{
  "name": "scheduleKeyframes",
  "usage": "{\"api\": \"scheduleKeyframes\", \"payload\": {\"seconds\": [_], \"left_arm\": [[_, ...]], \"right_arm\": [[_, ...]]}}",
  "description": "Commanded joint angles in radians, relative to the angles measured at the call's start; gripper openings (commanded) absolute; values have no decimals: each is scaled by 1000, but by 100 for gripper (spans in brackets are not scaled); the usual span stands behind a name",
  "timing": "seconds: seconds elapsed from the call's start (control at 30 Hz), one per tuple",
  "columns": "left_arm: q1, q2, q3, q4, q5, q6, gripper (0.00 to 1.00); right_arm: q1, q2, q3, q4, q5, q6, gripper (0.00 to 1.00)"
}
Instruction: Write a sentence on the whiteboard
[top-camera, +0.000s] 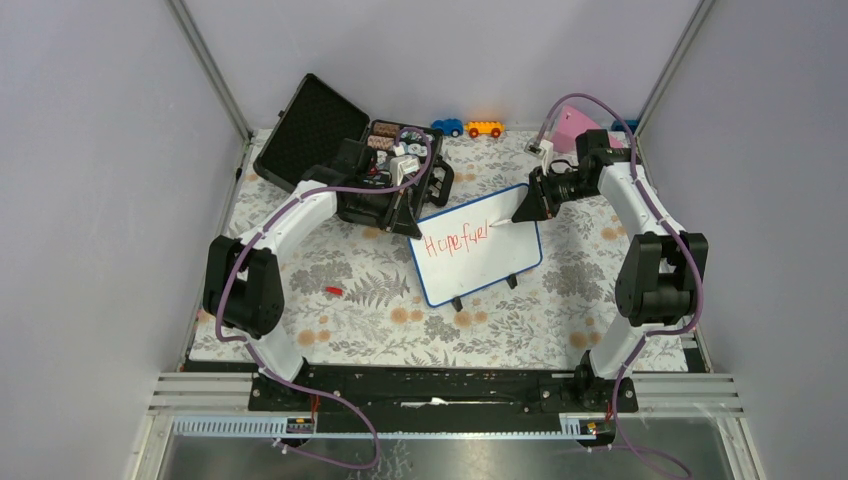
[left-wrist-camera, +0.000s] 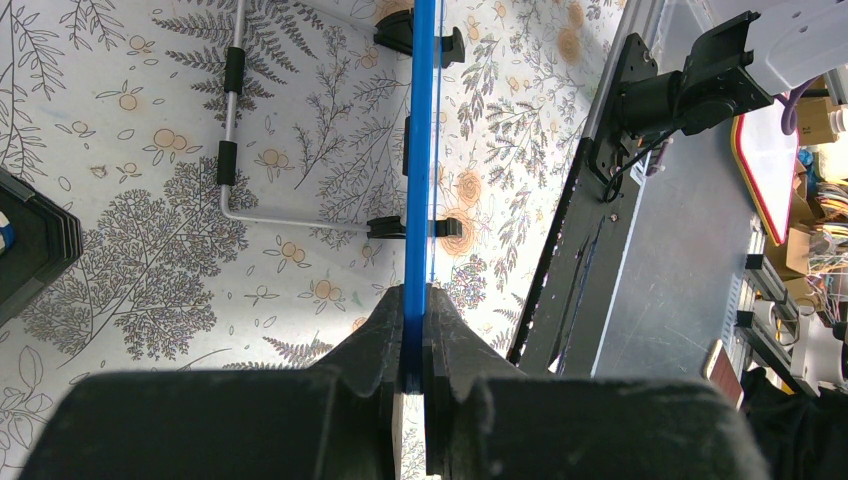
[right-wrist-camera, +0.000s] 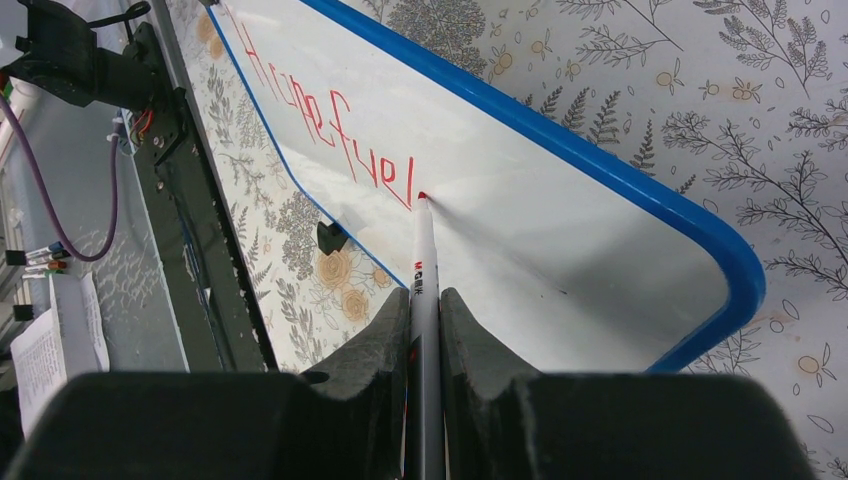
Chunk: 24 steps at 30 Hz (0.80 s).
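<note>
The whiteboard stands on the bench, its top edge clenched in the left claw, while the right claw, clenched on the marker, presses at the unfinished sentence; pushing harder could rock the board and skew the strokes.

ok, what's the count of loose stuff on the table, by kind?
whiteboard: 1
marker: 1
small red piece, maybe a cap: 1
toy cars, one blue, one orange: 2
black case, open, contents not counted: 1
pink object at the back, can't tell what it is: 1
blue object behind the pink one: 1
Total: 8
</note>
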Motion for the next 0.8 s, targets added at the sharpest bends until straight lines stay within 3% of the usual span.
{"api": "scheduleKeyframes", "payload": {"seconds": [0.0, 0.77], "left_arm": [[-13, -4, 7, 5, -19, 34, 0], [-13, 1, 10, 5, -16, 32, 0]], "right_arm": [[13, 7, 9, 6, 11, -32, 0], [12, 15, 11, -59, 44, -98, 0]]}}
